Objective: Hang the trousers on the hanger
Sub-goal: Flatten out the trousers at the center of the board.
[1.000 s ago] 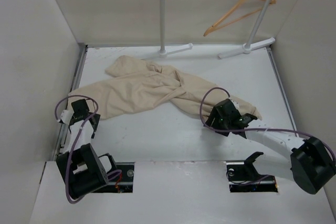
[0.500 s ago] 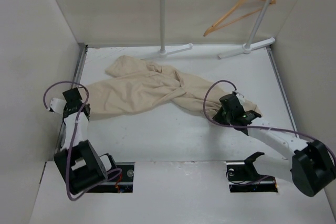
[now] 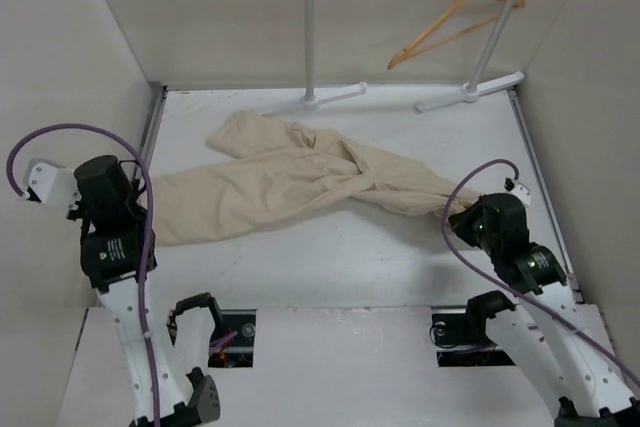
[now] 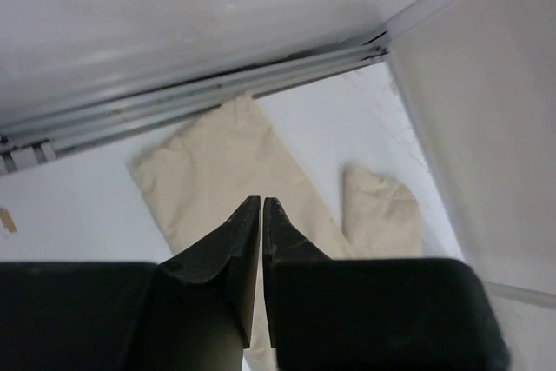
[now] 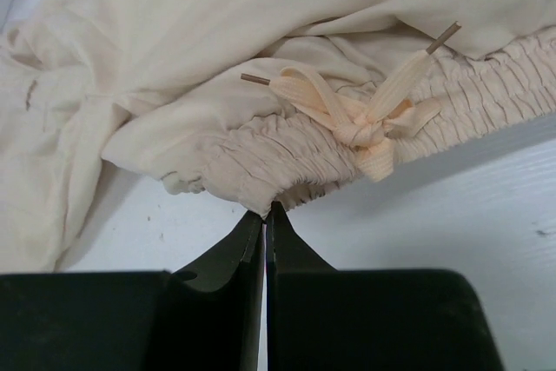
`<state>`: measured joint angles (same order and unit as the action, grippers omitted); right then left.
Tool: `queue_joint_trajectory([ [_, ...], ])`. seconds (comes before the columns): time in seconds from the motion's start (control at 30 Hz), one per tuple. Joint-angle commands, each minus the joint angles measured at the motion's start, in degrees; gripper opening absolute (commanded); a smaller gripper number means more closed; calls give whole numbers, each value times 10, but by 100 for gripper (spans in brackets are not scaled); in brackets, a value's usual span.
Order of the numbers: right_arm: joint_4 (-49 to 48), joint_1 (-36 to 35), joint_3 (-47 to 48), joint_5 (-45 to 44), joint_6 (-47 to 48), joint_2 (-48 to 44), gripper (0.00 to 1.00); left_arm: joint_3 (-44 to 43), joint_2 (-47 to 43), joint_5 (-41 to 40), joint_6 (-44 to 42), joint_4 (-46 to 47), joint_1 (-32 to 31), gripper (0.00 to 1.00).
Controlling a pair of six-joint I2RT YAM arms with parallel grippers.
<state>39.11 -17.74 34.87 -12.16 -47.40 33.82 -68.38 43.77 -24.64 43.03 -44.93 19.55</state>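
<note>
The beige trousers lie stretched across the table from left to right. In the right wrist view my right gripper is shut on the edge of their elastic waistband, just left of the knotted drawstring; from the top it sits at the trousers' right end. My left gripper is shut above a trouser leg whose cuff lies flat; no cloth shows between its tips. The wooden hanger hangs on the rail at the back right.
The white clothes rack stands at the back, with one post and another on feet resting on the table. Beige walls close in left and right. A metal track runs along the table's left edge.
Both grippers closed. Both arms rose and drew outward, the left toward the left wall, the right toward the right wall. The trousers' waistband end was lifted, and the trousers shifted slightly right.
</note>
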Motion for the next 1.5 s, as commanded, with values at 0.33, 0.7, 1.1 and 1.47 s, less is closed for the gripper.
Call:
queue_joint_trajectory([
  [0.33,-25,53,42,68,69,40,7,334,-72,173,67,30,24,55],
  [0.7,-40,26,20,89,56,54,9,463,75,180,135,264,78,62],
  [1.1,-21,4,17,79,49,36,8,328,-1,174,95,154,115,2],
  [1.47,50,-18,119,3,101,40,7,-44,-27,28,20,-119,7,2],
])
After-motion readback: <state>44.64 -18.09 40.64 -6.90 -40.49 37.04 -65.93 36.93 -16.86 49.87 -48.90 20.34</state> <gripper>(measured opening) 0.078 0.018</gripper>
